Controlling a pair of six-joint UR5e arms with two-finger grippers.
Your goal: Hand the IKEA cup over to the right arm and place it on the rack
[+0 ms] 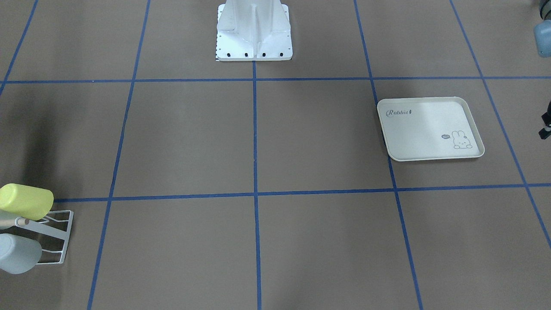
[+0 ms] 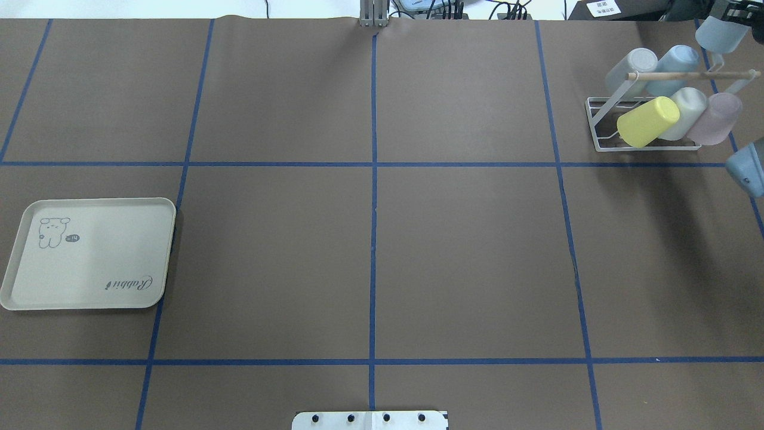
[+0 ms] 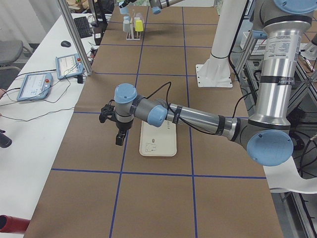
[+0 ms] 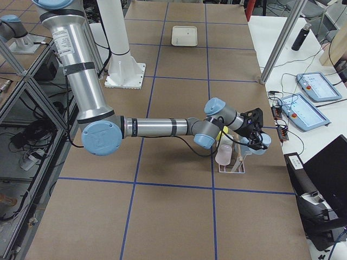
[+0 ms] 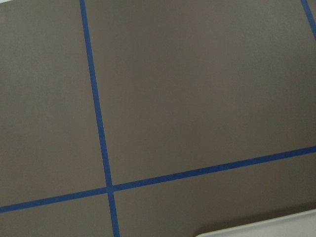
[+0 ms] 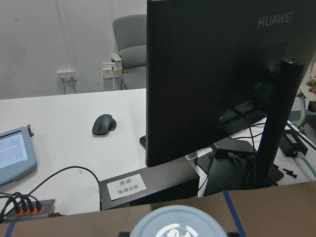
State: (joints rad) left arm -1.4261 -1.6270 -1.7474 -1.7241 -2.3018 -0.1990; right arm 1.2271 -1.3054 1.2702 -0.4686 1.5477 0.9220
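Right gripper [image 2: 733,21] is clamped on the pale blue IKEA cup [image 2: 718,36], which hangs just above the rack [image 2: 595,138], near the outer end of its wooden dowel [image 2: 686,75]. The cup's base bears a raised mark too blurred to read. A yellow cup [image 2: 647,121] and other pastel cups lean tilted on the rack. Well apart from the rack lies a cream tray [image 2: 89,263] printed "Rabbit". The left gripper [image 3: 119,133] hovers just beside the tray, and it is fully open. Beyond the rack, a black monitor [image 6: 217,74] reads "HUAWEI".
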